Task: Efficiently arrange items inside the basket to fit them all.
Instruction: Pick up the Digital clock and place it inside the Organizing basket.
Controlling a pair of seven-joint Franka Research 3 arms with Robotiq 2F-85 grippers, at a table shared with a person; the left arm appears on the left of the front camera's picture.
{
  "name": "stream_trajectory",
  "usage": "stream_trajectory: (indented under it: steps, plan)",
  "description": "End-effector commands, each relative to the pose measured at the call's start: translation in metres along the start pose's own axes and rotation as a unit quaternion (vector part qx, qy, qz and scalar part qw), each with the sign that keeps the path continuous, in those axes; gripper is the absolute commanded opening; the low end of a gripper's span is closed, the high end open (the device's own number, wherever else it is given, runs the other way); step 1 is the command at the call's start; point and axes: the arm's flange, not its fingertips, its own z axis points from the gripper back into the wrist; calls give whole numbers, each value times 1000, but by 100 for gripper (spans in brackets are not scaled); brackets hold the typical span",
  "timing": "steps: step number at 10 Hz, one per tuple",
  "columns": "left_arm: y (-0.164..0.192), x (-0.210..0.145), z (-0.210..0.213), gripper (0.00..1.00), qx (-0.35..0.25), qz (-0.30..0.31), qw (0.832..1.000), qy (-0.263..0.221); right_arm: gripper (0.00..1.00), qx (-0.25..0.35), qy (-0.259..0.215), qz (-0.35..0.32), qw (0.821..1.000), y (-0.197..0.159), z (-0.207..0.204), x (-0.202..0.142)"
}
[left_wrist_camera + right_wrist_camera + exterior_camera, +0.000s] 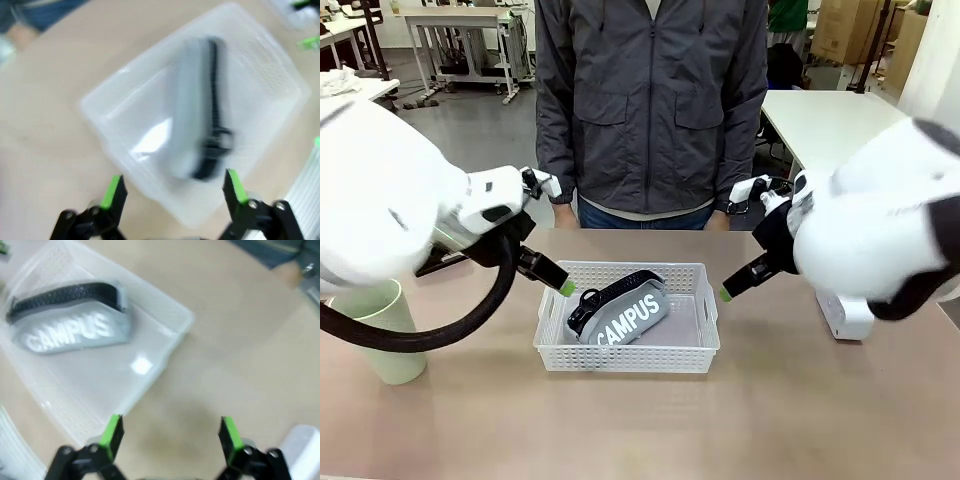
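Note:
The white lattice basket (626, 355) sits mid-table with the grey "CAMPUS" pouch (623, 310) lying diagonally inside it. My left gripper (564, 287) hovers open and empty over the basket's left rim. My right gripper (725, 293) hangs open and empty just right of the basket. In the left wrist view, the open left gripper (173, 189) is above the basket (102, 112) and the blurred pouch (192, 115). Over bare table, the right gripper (171, 432) looks past the basket (170, 332) at the pouch (75, 332). The pale green cup (382, 340) stands far left, and the white box (846, 316) at the right.
A person in a grey jacket (650, 100) stands at the far edge, hands hanging by the sides. The table in front of the basket is free. The white box (302, 447) shows at the lower right of the right wrist view.

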Motion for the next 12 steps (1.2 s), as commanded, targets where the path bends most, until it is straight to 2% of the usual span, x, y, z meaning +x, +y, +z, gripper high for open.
stream_trajectory:
  steps: [1, 3, 4, 5, 6, 7, 9, 10, 12]
  plan:
    - [25, -14, 60, 100, -103, 82, 991, 28, 100, 118, -26, -128, 984, -24, 69, -3]
    - [20, -37, 122, 100, -218, 69, 973, -33, 100, 262, -68, -145, 952, -39, 123, -33]
    - [30, -57, 154, 100, -259, 81, 960, -64, 100, 327, -92, -163, 927, -57, 148, -55]
    - [46, -82, 182, 100, -283, 110, 948, -92, 100, 343, -131, -196, 909, -81, 169, -81]
    - [69, -113, 203, 100, -293, 164, 928, -158, 100, 350, -178, -226, 892, -110, 186, -114]
    - [85, -136, 212, 100, -298, 211, 909, -201, 100, 359, -218, -248, 873, -132, 198, -144]
    - [119, -177, 218, 100, -312, 302, 859, -270, 100, 343, -289, -311, 838, -164, 215, -201]
    - [133, -194, 218, 100, -316, 338, 836, -295, 100, 326, -315, -346, 821, -177, 219, -227]
    - [152, -212, 212, 100, -330, 389, 798, -321, 100, 304, -336, -408, 793, -196, 216, -257]
